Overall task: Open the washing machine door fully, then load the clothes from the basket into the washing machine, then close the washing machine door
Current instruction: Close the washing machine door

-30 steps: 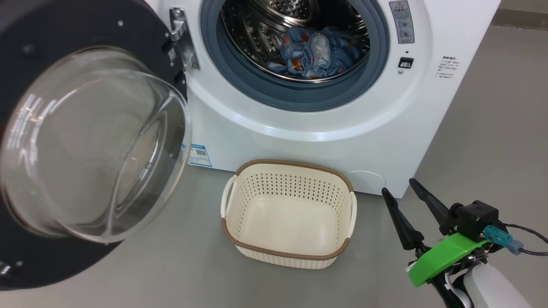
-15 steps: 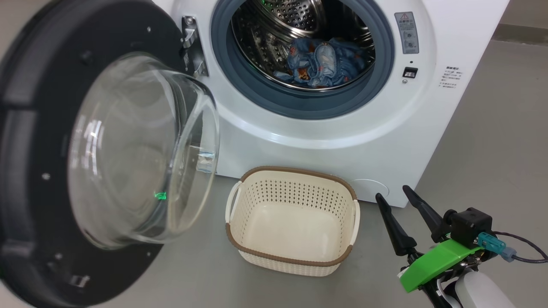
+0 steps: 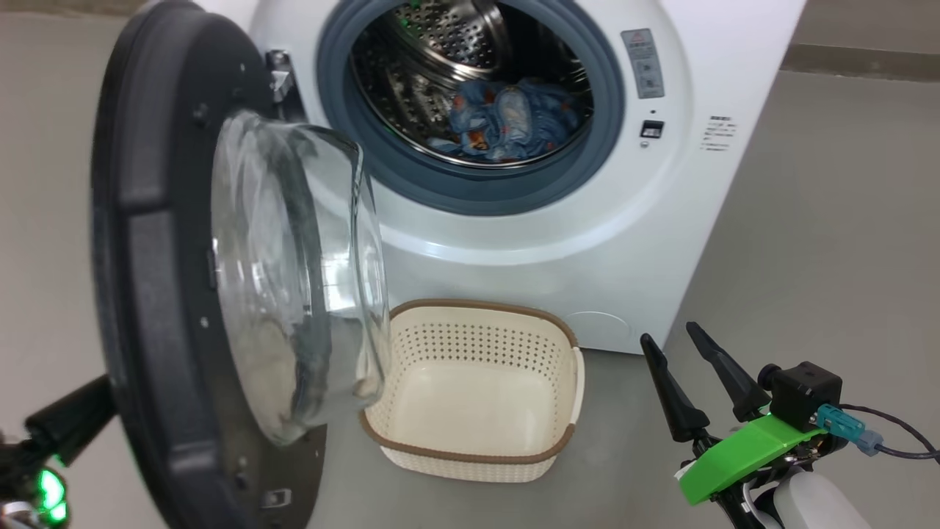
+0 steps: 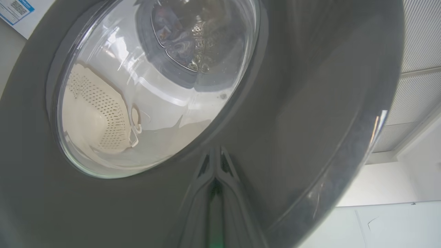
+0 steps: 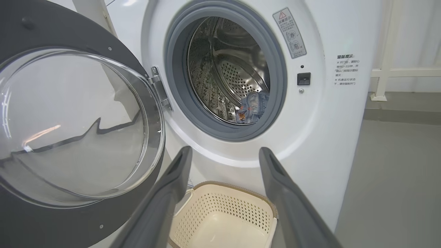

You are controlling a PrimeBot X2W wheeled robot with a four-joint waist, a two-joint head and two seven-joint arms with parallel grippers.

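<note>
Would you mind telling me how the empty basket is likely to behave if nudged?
The basket looks like thin perforated plastic and is empty, so probably light. On the smooth grey floor it would likely slide rather than tip, given its wide, low shape.

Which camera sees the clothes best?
Head view: it looks down into the drum, so the blue clothes show as a whole pile. Right wrist view catches a small corner; left wrist view, a blur through the door glass.

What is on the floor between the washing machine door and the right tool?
The empty basket, in the head view; bare floor separates it from the right tool.
</note>
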